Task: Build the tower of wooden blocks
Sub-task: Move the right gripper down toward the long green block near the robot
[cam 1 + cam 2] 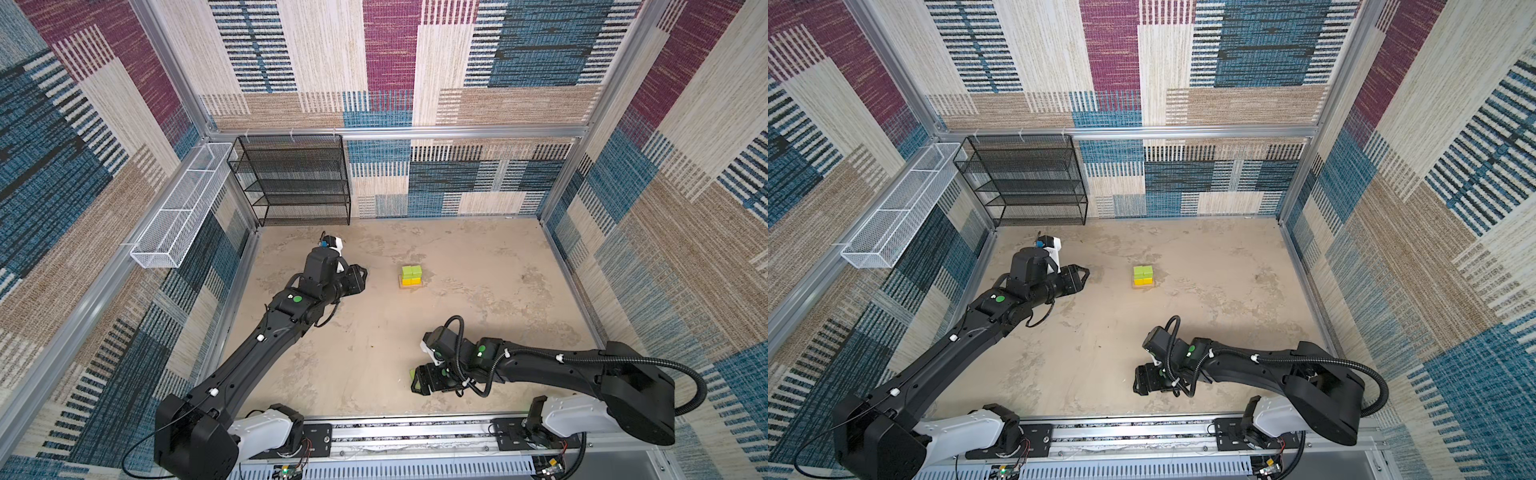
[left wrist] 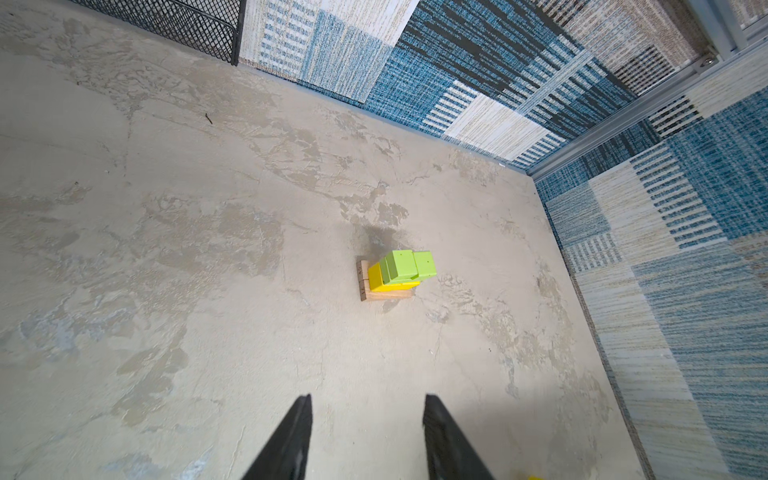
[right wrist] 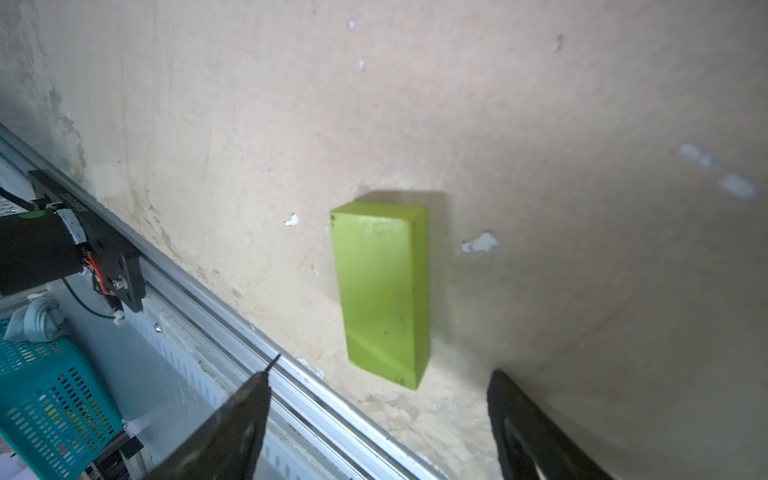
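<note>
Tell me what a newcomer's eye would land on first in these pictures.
The bright block tower stands alone on the beige table: lime-green pieces on yellow cubes on a tan base. Nearer the front, a loose lime-green block lies flat just ahead of the right gripper, whose jaws stand open. The left gripper, also open and empty, points toward the tower.

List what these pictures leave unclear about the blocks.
- Tower: too small in both top views to count pieces; in the left wrist view the green blocks partly cover the layers beneath.
- Loose green block: in a top view the right claw hides all but a sliver.
- Yellow scrap: cut off by the left wrist view's edge; unidentifiable.
</note>
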Controlling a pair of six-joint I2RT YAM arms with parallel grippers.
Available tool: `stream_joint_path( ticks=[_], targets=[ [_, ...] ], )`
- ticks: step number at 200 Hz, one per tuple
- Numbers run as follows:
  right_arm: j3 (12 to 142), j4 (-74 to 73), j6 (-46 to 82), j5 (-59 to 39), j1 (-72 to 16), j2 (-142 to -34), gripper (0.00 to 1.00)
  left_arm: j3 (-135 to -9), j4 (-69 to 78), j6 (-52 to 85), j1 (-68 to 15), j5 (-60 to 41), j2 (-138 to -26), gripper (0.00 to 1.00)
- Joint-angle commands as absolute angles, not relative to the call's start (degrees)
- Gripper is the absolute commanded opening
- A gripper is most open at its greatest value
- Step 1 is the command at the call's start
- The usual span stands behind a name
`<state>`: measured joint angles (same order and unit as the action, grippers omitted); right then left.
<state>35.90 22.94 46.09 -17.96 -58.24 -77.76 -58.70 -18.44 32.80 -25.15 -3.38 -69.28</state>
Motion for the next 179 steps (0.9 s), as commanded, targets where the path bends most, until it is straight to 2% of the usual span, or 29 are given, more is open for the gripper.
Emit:
stream_joint_path(
  ticks=[1, 68, 179],
  targets=[
    [36.08, 18.47, 47.81, -20.34, -59.10, -79.45, 0.83, -58.45, -17.65, 31.53, -25.10, -3.18, -69.26, 0.48],
    [40.74, 17.12, 46.08, -24.39, -61.66, -87.59, 0.78, -58.13, -17.66, 31.33, -24.69, -3.36, -69.26, 0.48],
    [53.47, 20.83, 39.38, -23.15, -61.96, -97.26, 0.76, -57.13, -17.49, 31.72, -23.39, -3.87, -68.13, 0.47]
  ],
)
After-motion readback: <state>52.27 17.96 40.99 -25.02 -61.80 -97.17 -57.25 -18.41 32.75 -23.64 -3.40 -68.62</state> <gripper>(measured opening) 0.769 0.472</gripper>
